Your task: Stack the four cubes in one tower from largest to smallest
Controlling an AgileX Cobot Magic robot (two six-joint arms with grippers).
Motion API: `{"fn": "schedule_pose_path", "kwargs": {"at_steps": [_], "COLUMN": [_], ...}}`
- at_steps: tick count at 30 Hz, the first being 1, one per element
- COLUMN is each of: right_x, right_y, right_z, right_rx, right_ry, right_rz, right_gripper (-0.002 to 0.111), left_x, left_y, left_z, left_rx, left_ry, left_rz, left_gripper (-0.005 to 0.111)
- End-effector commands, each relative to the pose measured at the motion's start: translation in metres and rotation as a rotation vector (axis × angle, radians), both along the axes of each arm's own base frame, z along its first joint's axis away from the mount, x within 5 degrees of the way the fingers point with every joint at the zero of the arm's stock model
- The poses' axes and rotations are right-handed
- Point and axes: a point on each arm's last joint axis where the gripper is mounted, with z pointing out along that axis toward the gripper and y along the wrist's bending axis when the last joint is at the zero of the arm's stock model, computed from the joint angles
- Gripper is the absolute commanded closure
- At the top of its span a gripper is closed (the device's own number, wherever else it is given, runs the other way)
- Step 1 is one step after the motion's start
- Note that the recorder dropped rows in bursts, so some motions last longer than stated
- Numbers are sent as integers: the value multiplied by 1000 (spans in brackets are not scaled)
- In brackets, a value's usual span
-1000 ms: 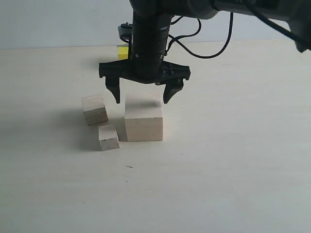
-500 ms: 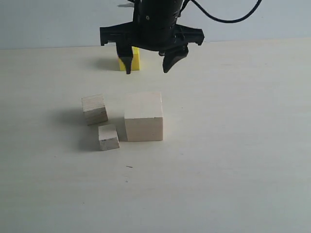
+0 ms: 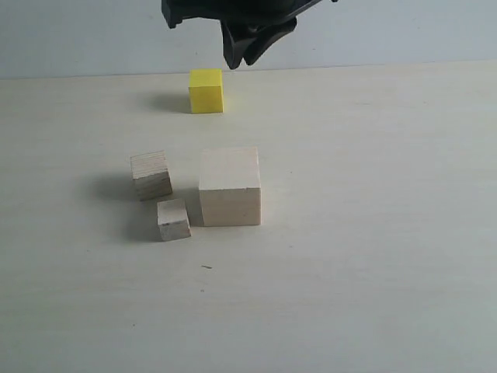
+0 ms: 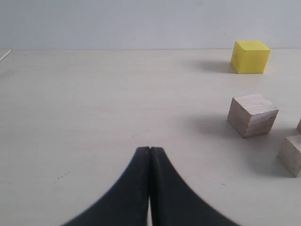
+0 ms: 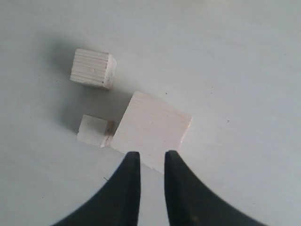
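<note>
A: Where do the cubes lie?

B: All four are on the table [image 3: 373,233], none stacked. The large pale cube [image 3: 229,190] sits mid-table with its top bare, which suits it as the base. The layered plywood cube [image 3: 151,175] and the smallest pale cube [image 3: 174,220] lie just beside it on the side towards the table's left edge. I cannot tell whether the smallest one touches the large cube. The yellow cube [image 3: 206,91] stands alone near the far edge, well apart from the rest.

A: And the hands?

B: The right hand [image 3: 237,61] hangs high over the middle of the table. Its fingers are drawn close, with a narrow gap and nothing between them. The left hand [image 4: 150,150] is closed and empty, low towards the left edge, probably parked there to keep clear.

A: Which step is this?

B: My judgement is that yellow goes on next, by size. The right hand would have to widen before it can take that cube.
</note>
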Motion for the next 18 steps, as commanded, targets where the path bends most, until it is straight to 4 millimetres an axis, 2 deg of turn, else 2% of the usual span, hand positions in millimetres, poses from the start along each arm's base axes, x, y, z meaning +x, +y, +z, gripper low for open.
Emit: {"fn": "schedule_pose_path", "kwargs": {"at_steps": [1, 3, 6, 9, 13, 18], "right_x": [-6, -7, -12, -23, -49, -91], "right_y": [-10, -16, -25, -37, -59, -90], "right_z": [23, 31, 47, 69, 88, 94], "right_rx": [-4, -24, -31, 12, 80, 201], "right_ry": [-86, -127, -197, -315, -424, -597], "right_rz": [46, 37, 26, 22, 30, 66], "right_gripper": [91, 96, 108, 108, 108, 108], "left_x": [0, 0, 0, 0, 0, 0], "left_y": [0, 0, 0, 0, 0, -1], "left_z": [0, 0, 0, 0, 0, 2], "left_rx": [-4, -4, -4, -4, -4, -31], "left_ry": [-14, -14, -14, -14, -14, -31], "left_rz": [-3, -3, -3, -3, -3, -1], "left_gripper": [107, 107, 107, 107, 107, 107]}}
